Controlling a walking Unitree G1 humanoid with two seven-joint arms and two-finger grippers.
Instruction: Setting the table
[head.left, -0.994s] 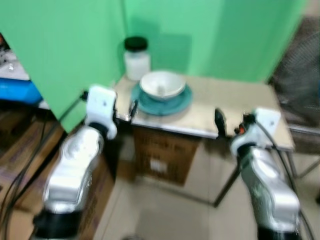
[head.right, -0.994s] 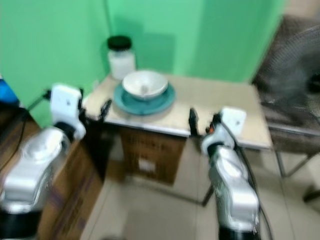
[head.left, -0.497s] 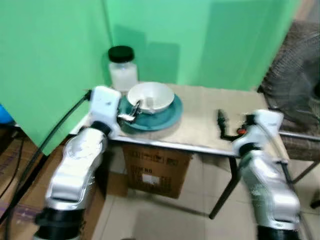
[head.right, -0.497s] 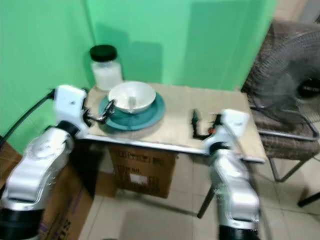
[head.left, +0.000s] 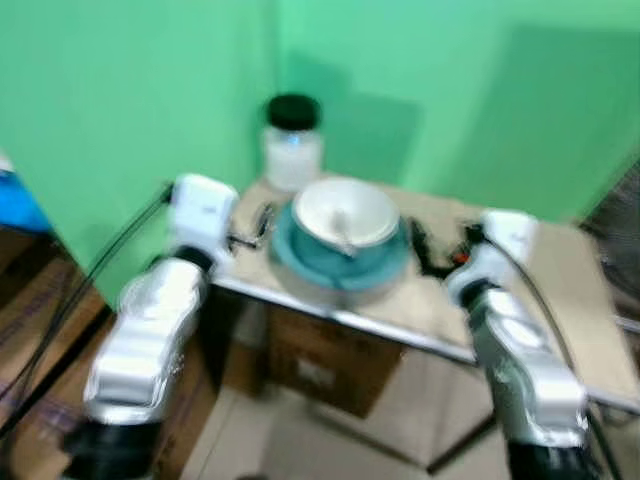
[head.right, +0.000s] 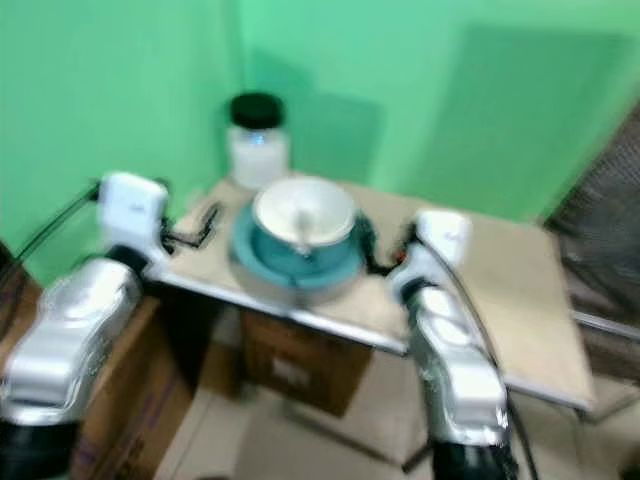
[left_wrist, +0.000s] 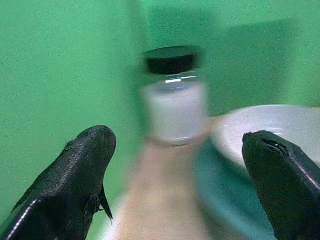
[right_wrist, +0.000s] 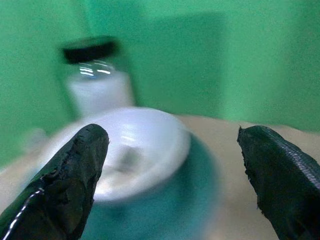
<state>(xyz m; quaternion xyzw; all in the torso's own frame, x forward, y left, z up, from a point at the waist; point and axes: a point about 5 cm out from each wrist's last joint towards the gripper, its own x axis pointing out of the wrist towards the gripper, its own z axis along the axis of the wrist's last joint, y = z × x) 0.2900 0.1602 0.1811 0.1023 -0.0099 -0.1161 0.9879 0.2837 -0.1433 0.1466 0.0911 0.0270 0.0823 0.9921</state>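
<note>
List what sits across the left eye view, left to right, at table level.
Left tool → jar → white bowl on the teal plate → right tool.

right hand (right_wrist: 172, 185) fingers spread | white bowl (right_wrist: 142, 145) on teal plate (right_wrist: 200, 200) | black-lidded jar (right_wrist: 97, 80) behind

White bowl (head.left: 344, 213); teal plate (head.left: 340, 262); clear jar (head.left: 292, 142) of white contents, black lid (head.left: 293, 110); beige tabletop (head.left: 560, 290); plain green backdrop (head.left: 130, 90); brown cardboard box (head.left: 325, 365).
</note>
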